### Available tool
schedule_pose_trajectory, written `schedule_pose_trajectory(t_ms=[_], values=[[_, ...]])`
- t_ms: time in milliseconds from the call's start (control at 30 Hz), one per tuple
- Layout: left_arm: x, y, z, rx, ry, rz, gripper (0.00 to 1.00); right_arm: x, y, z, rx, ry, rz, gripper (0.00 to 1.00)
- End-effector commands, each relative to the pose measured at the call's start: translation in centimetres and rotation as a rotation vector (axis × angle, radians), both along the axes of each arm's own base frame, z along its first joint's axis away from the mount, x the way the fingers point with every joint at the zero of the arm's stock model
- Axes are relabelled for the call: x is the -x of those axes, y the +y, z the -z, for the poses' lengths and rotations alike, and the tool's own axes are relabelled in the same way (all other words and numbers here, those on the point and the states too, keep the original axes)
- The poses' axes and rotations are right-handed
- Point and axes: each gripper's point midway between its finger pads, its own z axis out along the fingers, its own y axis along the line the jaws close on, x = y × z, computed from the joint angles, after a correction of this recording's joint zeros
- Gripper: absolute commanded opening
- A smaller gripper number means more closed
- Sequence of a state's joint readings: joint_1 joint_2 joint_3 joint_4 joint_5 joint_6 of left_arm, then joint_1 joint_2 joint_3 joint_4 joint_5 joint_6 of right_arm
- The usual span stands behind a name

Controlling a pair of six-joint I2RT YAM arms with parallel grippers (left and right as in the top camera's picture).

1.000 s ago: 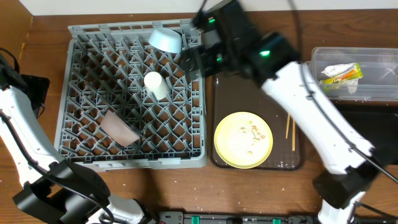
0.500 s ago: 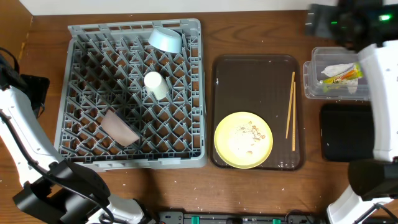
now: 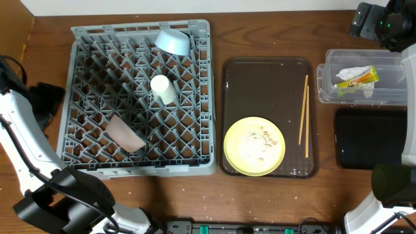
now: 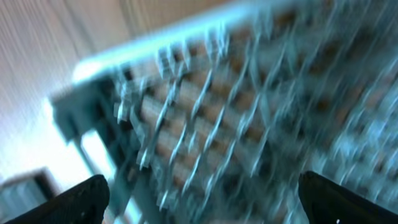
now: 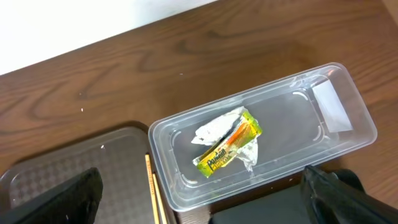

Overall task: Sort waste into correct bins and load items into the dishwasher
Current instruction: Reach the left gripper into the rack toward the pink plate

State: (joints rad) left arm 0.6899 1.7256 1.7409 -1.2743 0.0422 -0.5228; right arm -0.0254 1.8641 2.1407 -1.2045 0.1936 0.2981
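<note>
Now the right arm is clear of the dish rack (image 3: pixel 73 104) and the brown serving tray (image 3: pixel 266 84), which it stretched across a second ago. Its wrist sits past the far right corner of the table (image 3: pixel 195 195), beyond the clear tub (image 3: pixel 324 81). The right gripper (image 5: pixel 200 177) hangs over that tub with its fingers spread wide and nothing between them. The left gripper (image 4: pixel 204 180) has edged nearer the rack's left side. Its view is blurred, but its fingers also stand wide apart and empty. The dishes and waste lie as before.

The table is brown wood, with a white wall (image 5: pixel 62 25) along its far edge.

The rack holds two bowls and one cup. The light blue bowl (image 3: pixel 173 41) is tipped at the far edge, the cream cup (image 3: pixel 162 89) is near the middle, and the pinkish bowl (image 3: pixel 125 133) lies on its side toward the near left. One yellow plate (image 3: pixel 254 146) rests on the serving tray's near end, with crumbs (image 3: pixel 263 138) on it. One pair of chopsticks (image 3: pixel 303 117) lies just beside it on the right. One wrapper (image 5: pixel 228 150) and one paper wad (image 5: pixel 214 127) lie together in the tub. One black tray (image 3: pixel 367 140) sits just nearer than the tub.
</note>
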Motion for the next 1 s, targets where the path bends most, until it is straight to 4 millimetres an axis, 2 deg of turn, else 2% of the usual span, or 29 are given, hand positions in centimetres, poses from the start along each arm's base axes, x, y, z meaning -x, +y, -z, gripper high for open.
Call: schedule_pose_trajectory(t_ms=[0,167,200,333,367,467,600,700,867,933,967], values=[[1.6,-2.2,-0.3,0.078,0.032,0.071,0.98,0.3,-0.7,-0.8,0.019,-0.013,0.006,0.99],[5.2,-2.5,-0.8,0.085,0.104,-0.08,0.98,0.3,-0.7,-0.8,0.019,-0.013,0.006,0.99],[5.7,-2.7,-0.9,0.089,0.108,-0.085,0.95,0.3,-0.7,-0.8,0.019,-0.013,0.006,0.99],[7.8,-4.2,-0.4,0.116,0.141,-0.092,0.7,0.3,-0.7,-0.8,0.019,-0.013,0.006,0.99],[8.1,-4.5,-0.1,0.122,0.147,-0.092,0.67,0.3,-0.7,-0.8,0.019,-0.013,0.006,0.99],[8.9,-5.3,0.8,0.135,0.162,-0.092,0.66,0.3,-0.7,-0.8,0.018,-0.013,0.006,0.99],[8.6,-5.6,1.9,0.158,0.151,-0.088,0.59,0.3,-0.7,-0.8,0.019,-0.013,0.006,0.99],[7.7,-6.5,2.5,0.212,0.105,-0.063,0.52,0.3,-0.7,-0.8,0.019,-0.013,0.006,0.99],[4.6,-8.6,2.7,0.294,-0.031,0.14,0.33,0.3,-0.7,-0.8,0.019,-0.013,0.006,0.99],[2.9,-10.6,2.3,0.316,-0.087,0.289,0.21,0.3,-0.7,-0.8,0.019,-0.013,0.006,0.99],[2.4,-11.3,2.2,0.318,-0.091,0.332,0.19,0.3,-0.7,-0.8,0.019,-0.013,0.006,0.99]])
